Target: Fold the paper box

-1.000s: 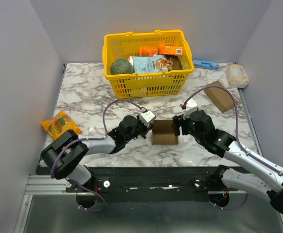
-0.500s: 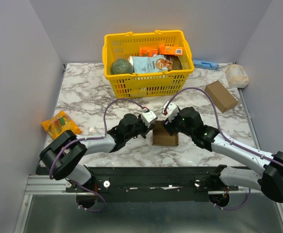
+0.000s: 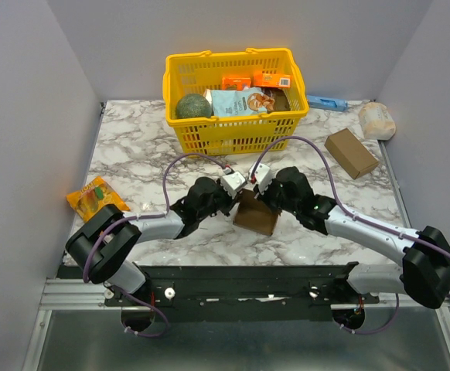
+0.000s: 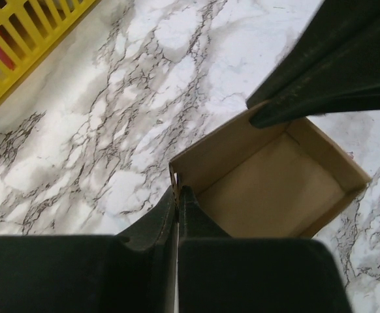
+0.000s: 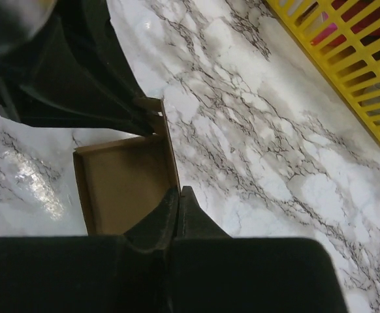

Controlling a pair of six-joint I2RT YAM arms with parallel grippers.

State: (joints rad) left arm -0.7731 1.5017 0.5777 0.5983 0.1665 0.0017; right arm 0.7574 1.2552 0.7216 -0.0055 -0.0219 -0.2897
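The paper box point(image 3: 257, 220) is a small open brown tray, turned askew on the marble between both arms. My left gripper point(image 3: 238, 199) is at its upper left corner. In the left wrist view the fingertips point(image 4: 189, 195) pinch the thin wall of the paper box point(image 4: 268, 189). My right gripper point(image 3: 260, 202) reaches in from the right at the back edge. In the right wrist view its fingertips point(image 5: 167, 199) are shut on the side wall of the paper box point(image 5: 121, 189), with the left gripper's dark fingers on the far corner.
A yellow basket point(image 3: 233, 135) full of groceries stands right behind the grippers. An orange snack packet point(image 3: 95, 197) lies at the left. A blocky brown carton point(image 3: 351, 152), a white bundle point(image 3: 376, 120) and a blue item point(image 3: 327, 102) sit at the back right.
My right gripper swung left from the box's right side to its back edge and shut on the wall. The box has turned askew. The left gripper stays at its corner.
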